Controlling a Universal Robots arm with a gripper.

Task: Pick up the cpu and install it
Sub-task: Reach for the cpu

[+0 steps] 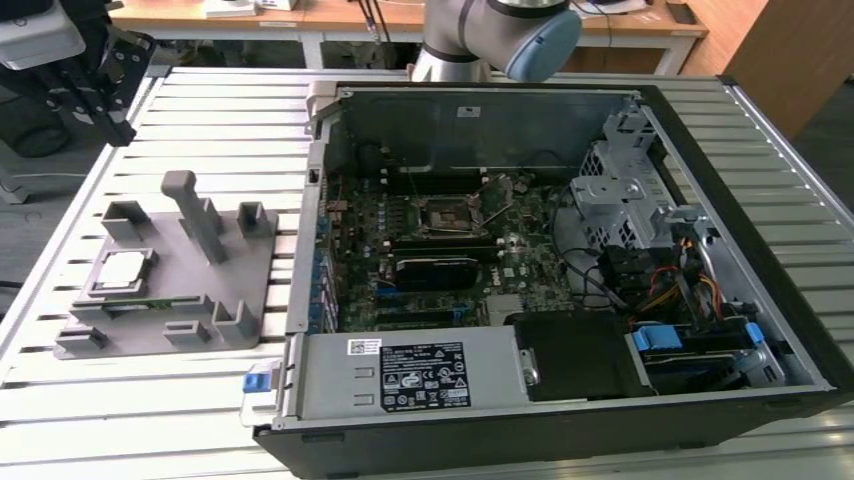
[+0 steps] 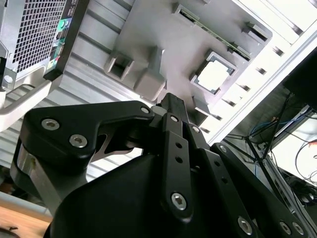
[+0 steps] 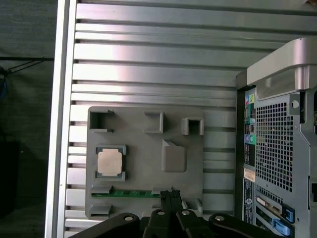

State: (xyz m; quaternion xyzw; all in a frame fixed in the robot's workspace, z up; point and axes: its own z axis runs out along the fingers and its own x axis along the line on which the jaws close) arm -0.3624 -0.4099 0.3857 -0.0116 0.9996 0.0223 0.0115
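While the claw (image 3: 168,194) hangs over the edge of the grey fixture (image 3: 143,148), I read its fingers as pressed together with nothing between them; in the first wrist view the two tips meet in a thin seam. Close by the tips a green memory stick (image 3: 131,194) lies in its slot. Past it the cpu (image 3: 109,161) sits flat in its square pocket, silver face up, untouched and well apart from the claw.

My worry starts there. Fingers brought down shut would land on the lid instead of straddling it, and the pocket's raised corners leave little room beside the chip. I judge a thin, smooth part like this could tip or slide out of a shallow pinch. The upright post (image 1: 180,190) near the pocket could also catch the claw.

Farther off, at the exterior view's right, the open computer case (image 1: 787,330) holds the socket (image 1: 447,213) on the motherboard. I cannot tell whether its frame is open. A skewed placement there could damage the contacts, and the case walls crowd the approach.
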